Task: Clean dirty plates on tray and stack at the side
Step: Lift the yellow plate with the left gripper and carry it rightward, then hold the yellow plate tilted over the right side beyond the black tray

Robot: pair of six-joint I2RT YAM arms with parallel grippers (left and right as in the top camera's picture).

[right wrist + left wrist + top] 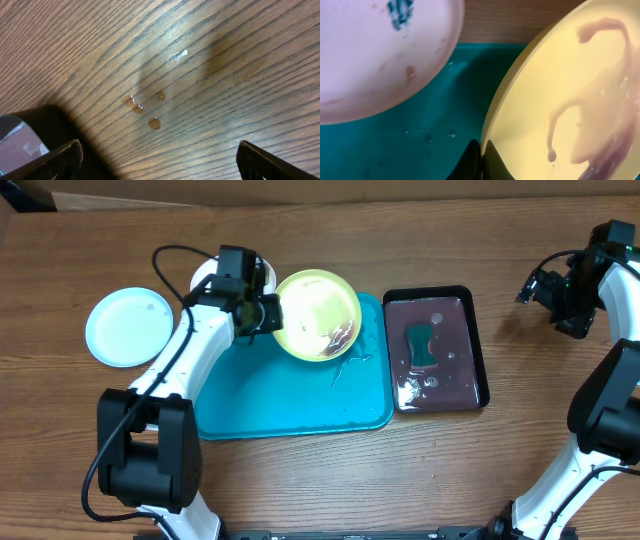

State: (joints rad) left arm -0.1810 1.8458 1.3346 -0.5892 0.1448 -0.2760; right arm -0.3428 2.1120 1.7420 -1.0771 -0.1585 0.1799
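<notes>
Overhead: I am looking straight down from high above on the whole table (320,480), both my arms showing.
Left wrist: I am looking along my left gripper (482,152), very near, onto the yellow-green plate (560,90), the white plate (370,55) and the tray (420,140); the overhead is sharing these three near its middle.
Right wrist: I am facing down, close, onto bare wood with droplets (145,107), table lying toward the overhead's upper right.

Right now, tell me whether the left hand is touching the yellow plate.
Touching. The left wrist view shows the left hand closed on the rim of the yellow plate, with no gap.
</notes>
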